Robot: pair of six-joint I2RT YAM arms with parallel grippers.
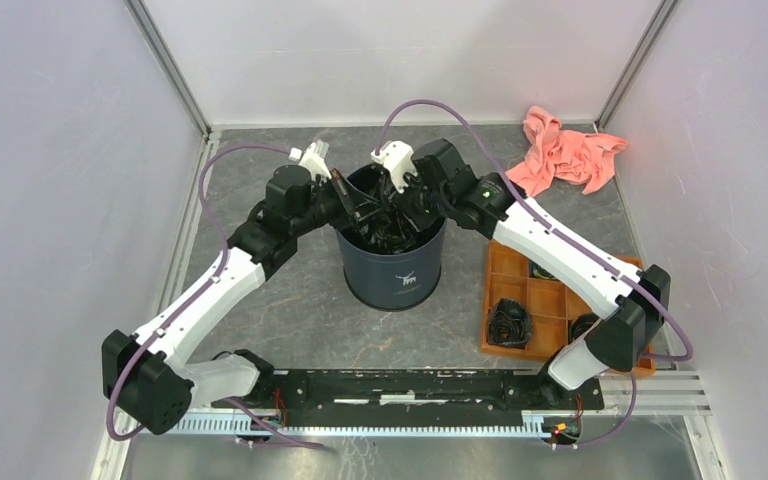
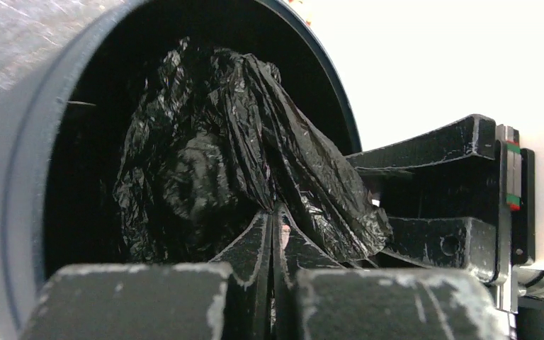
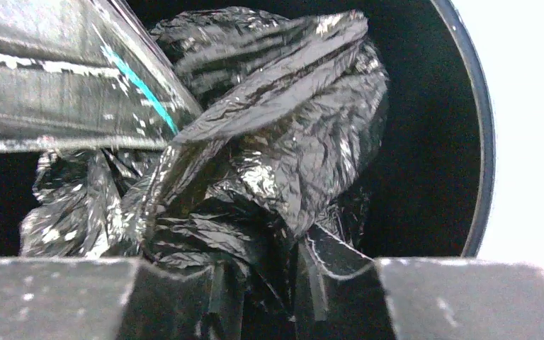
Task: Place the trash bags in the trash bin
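Note:
The navy trash bin (image 1: 392,268) with a white logo stands mid-table. The crumpled glossy black trash bag (image 1: 384,236) sits inside it, below the rim. Both grippers reach into the bin's mouth from opposite sides. My left gripper (image 1: 350,197) is shut, and its fingertips pinch a fold of the bag (image 2: 241,142) inside the bin wall (image 2: 28,149). My right gripper (image 1: 401,203) has its jaws slightly parted, and bunched bag film (image 3: 269,142) lies between and over the fingers (image 3: 329,258). The bin's rim (image 3: 486,142) curves behind.
A salmon-pink cloth (image 1: 566,152) lies at the back right corner. An orange compartment tray (image 1: 552,303) sits right of the bin and holds small black rolls (image 1: 509,322). White enclosure walls stand close on three sides.

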